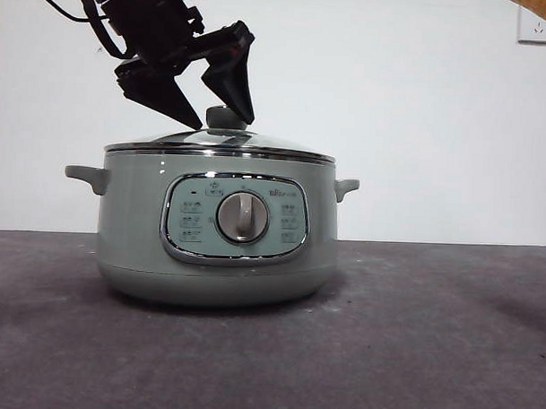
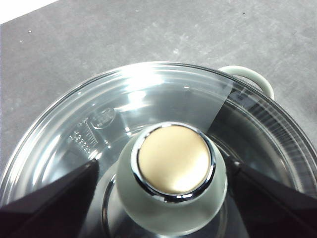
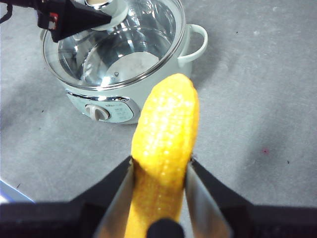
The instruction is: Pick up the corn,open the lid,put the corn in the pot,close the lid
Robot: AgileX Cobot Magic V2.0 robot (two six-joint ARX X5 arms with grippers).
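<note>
Corn [image 3: 166,144] is being gripped between the right gripper's [image 3: 161,173] two jaws, which are closed on its lower half so the cob is pointing out toward the pot [image 1: 216,238]; that arm is waiting well off to the side and above the table [image 1: 430,336], presumably keeping the corn ready until the opening is free. The lid [image 1: 219,144] is sitting closed on the pot's rim. The left gripper [image 1: 209,99] is hanging over it with its jaws spread wide, one on each side of the knob [image 2: 173,173] and not yet touching it, lined up so that closing would catch the knob squarely for lifting.
</note>
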